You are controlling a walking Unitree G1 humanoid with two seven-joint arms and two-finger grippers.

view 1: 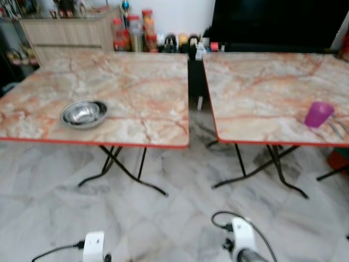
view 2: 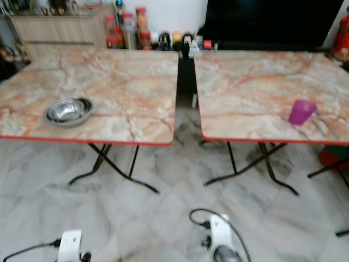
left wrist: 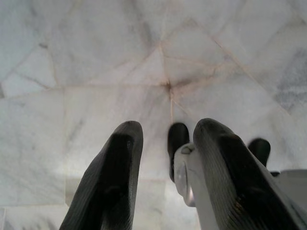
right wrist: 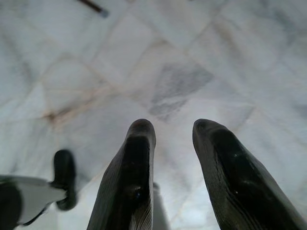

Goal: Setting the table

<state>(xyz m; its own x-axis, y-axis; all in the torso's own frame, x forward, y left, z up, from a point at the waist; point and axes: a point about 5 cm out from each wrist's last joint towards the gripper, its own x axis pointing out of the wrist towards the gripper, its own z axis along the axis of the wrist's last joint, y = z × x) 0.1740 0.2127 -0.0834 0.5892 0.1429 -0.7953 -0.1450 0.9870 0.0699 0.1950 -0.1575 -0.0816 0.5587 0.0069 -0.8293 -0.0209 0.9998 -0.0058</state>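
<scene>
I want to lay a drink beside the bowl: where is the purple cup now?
The purple cup stands on the right-hand table, near its front right edge, beside cutlery.

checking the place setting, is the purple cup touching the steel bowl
Apart. The left eye view shows the steel bowl on the left table and the purple cup on the right table.

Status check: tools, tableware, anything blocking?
Both tools, left and right, open, empty, hanging over floor. Steel bowl on left table; purple cup on right table. Path ahead unobstructed.
</scene>
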